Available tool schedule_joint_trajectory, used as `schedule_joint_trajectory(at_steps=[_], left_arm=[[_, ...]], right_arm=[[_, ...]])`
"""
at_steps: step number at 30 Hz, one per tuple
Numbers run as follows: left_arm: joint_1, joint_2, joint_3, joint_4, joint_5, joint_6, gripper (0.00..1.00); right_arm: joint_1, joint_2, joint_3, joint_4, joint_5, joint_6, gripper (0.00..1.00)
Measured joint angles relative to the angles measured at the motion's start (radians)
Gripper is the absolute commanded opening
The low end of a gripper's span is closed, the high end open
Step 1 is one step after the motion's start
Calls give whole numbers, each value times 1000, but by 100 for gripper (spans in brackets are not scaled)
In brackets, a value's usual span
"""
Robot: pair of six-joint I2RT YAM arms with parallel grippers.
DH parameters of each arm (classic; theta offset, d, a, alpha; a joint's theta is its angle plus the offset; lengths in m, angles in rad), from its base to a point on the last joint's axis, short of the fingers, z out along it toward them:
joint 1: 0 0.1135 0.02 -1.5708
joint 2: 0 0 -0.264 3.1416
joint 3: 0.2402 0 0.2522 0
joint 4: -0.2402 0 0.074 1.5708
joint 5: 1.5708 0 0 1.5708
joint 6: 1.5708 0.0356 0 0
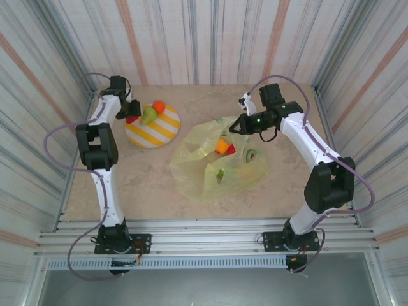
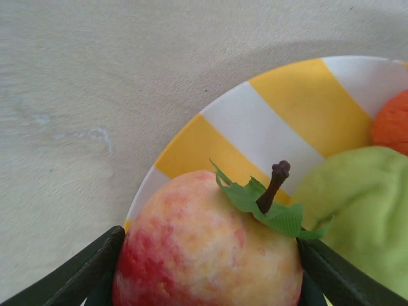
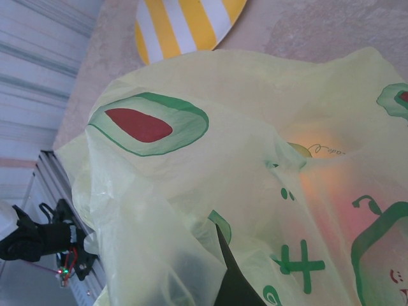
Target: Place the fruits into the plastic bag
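Pale stone-look tabletop (image 1: 140,185) carries everything, boxed in by striped wall panels (image 1: 191,38). Nearest us lies the large crinkly translucent yellow-green plastic bag (image 1: 213,175), with an orange round toy fruit (image 1: 221,145) and a red toy fruit (image 1: 231,149) already showing through its film. At the bag's far rim the right tool (image 1: 234,125) is pressed together, and we judge it pinches a fold of film to hold the mouth up. Farther back and to the left sits the round yellow-and-white striped plate (image 1: 164,131). There, at the plate's edge, the left tool (image 1: 130,115) has its dark fingers (image 2: 80,274) laid against both flanks of a round red-and-yellow toy fruit (image 2: 204,255) with a brown stem and green leaf, a pinch, as far as we can judge. A green pear-like toy fruit (image 2: 360,204) lies just beside one finger, a small orange toy fruit (image 2: 392,121) beyond it.

The smooth, round fruit may squirt out on lifting, since the fingers meet it on curved sides. The finger next to the green piece could knock it off the plate. The thin film could slip from the right tool; the mouth would sag and a released fruit would land outside.

The bag's print shows avocado halves (image 3: 150,124); a small cursive line (image 3: 326,151) and some green strokes (image 3: 299,264) are there too, but we cannot read them.
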Motion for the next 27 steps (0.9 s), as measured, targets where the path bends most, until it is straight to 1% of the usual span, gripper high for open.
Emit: schedule_joint_trajectory(at_steps=[4,7,9,11,16,21,24,27], left_arm=[[0,-143,-105,45,5,-31,60],[-5,-284,-205,94,15,-64,60],[-21,-393,-288,132,19,-85,60],[-56,-499,-377,172,23,-100,60],[-227,-767,-606,270,64,-141,60],[-436,-983,-795,342,126,-171,60],[-552,-1070,-891,376,156,-202,59],[-663,-1116,-970,399,181,-233,59]], right_arm=[[0,0,0,4,0,0,0],[0,0,0,15,0,15,0],[-1,0,0,23,0,23,0],[-3,0,0,30,0,28,0],[-15,0,-1,53,-7,52,0],[-24,3,-2,72,-23,72,0],[-25,8,-4,76,-26,74,0],[-29,11,-8,77,-30,76,0]])
